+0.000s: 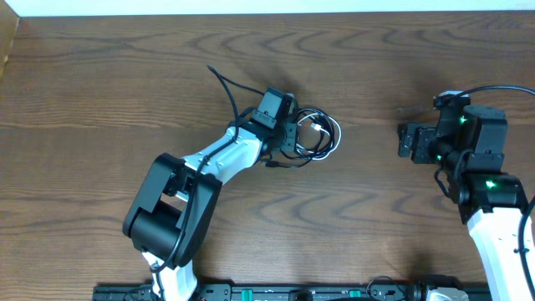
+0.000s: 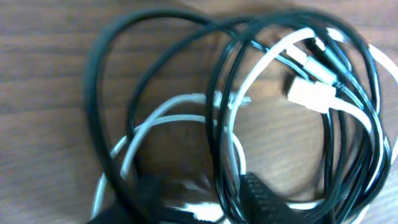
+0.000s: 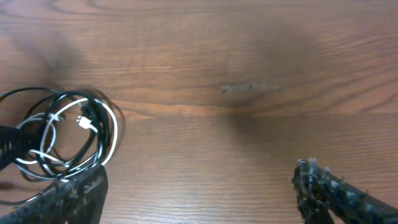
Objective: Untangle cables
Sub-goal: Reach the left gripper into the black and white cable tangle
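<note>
The cables (image 1: 322, 134) lie in one loose tangled coil at the table's middle: black loops (image 2: 106, 74) wound with a white cord (image 2: 249, 81) that ends in a white plug (image 2: 311, 94). My left gripper (image 1: 291, 138) is down at the coil's left edge. Its fingers (image 2: 202, 202) are partly apart, with black and white strands between them; they are blurred at the frame's bottom. My right gripper (image 1: 404, 142) is open and empty, well to the right of the coil. In the right wrist view, the coil (image 3: 62, 134) lies at the far left beyond the open fingers (image 3: 199, 193).
The wooden table (image 1: 376, 217) carries nothing else. A thicker black wire (image 1: 222, 84) arches off the left arm behind its wrist. A faint scuff (image 3: 249, 87) marks the wood between the coil and the right gripper.
</note>
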Available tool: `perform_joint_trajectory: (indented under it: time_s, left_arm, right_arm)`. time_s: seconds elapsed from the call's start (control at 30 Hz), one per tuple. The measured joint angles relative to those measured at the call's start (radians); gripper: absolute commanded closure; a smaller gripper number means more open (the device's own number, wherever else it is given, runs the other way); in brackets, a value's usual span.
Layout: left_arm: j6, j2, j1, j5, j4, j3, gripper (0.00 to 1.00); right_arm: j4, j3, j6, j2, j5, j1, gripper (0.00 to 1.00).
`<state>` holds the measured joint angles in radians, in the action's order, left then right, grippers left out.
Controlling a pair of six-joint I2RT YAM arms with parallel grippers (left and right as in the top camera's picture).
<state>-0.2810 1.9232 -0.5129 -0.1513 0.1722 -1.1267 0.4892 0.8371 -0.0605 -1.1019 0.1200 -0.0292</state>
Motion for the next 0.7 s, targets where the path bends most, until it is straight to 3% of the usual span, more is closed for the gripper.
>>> perform_joint_trajectory:
  time_s: [0.13, 0.27, 0.5, 0.7]
  left_arm:
    - [-0.025, 0.000, -0.012, -0.013, 0.015, 0.000, 0.86]
    - [-0.037, -0.003, -0.013, -0.117, -0.006, 0.000, 0.91]
    - [-0.037, -0.079, -0.015, -0.352, -0.057, 0.000, 0.92]
    - [-0.041, -0.161, -0.015, -0.447, -0.060, 0.000, 0.92]
  right_arm:
    - [-0.005, 0.000, -0.004, -0.039, 0.051, 0.000, 0.19]
    - [-0.031, 0.000, -0.019, -0.085, 0.109, 0.001, 0.22]
    - [-0.101, 0.000, -0.034, -0.177, 0.176, 0.066, 0.32]
    - [-0.160, 0.000, -0.038, -0.286, 0.198, 0.169, 0.40]
